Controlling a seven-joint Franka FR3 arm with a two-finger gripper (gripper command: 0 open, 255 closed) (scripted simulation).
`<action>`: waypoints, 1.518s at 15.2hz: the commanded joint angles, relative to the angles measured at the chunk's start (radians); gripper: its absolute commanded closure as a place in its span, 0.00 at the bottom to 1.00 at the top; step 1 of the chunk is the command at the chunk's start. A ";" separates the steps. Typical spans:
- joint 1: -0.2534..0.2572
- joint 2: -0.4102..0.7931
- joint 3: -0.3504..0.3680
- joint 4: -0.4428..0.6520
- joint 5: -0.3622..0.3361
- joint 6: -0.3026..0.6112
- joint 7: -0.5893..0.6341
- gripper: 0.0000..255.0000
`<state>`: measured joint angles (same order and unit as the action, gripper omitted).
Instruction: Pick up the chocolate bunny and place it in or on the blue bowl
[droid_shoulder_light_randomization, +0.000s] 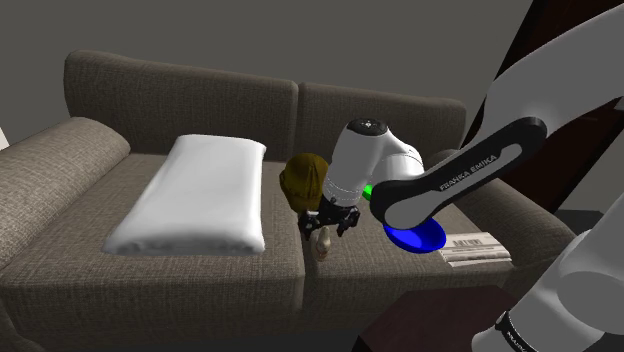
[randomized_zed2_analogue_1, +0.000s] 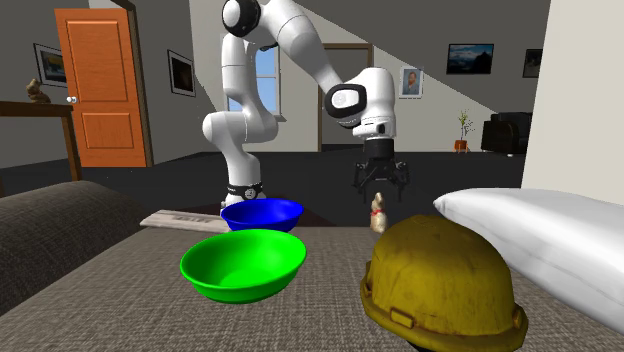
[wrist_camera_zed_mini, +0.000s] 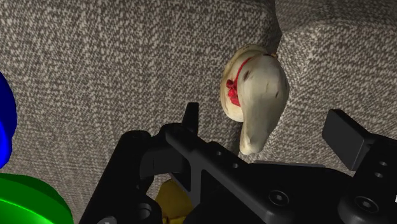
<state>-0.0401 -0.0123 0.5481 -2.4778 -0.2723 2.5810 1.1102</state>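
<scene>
On the grey-brown sofa, close to the seam between its two seat cushions: the chocolate bunny, drawn pale cream with a red ribbon at the neck, upright on the fabric, nearer the seat's front edge than the yellow hard hat just behind it in the shoulder view. Directly over the figure, the claw, spread wide, one finger to either side, touching nothing and gripping nothing. Off to the side on the same seat, the blue bowl, just beside a green bowl. Further along, past the hard hat, a white pillow. As for handling: probably light, rigid and smooth-skinned, hence slippery between hard pads; likely hollow and brittle if real chocolate, so best squeezed gently. Slim and tall on soft upholstery, therefore liable to topple at a one-sided nudge. Best taken across the body at or just under the ribbon, seemingly the broadest and steadiest part, rather than by the tapering end, a poor hold and an easy slip. Worth lowering squarely for contact on both sides at once, then closing only until firm. After the lift, a short carry to the blue bowl; better set down low than dropped, given the likely fragility.
</scene>
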 joint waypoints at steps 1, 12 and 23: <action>0.000 0.003 0.000 0.000 -0.004 0.003 0.002 0.00; 0.000 0.002 0.000 0.000 -0.003 0.002 0.002 1.00; 0.015 -0.097 -0.006 0.026 0.117 -0.099 -0.096 1.00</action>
<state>-0.0272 -0.1010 0.5430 -2.4578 -0.1652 2.4942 1.0215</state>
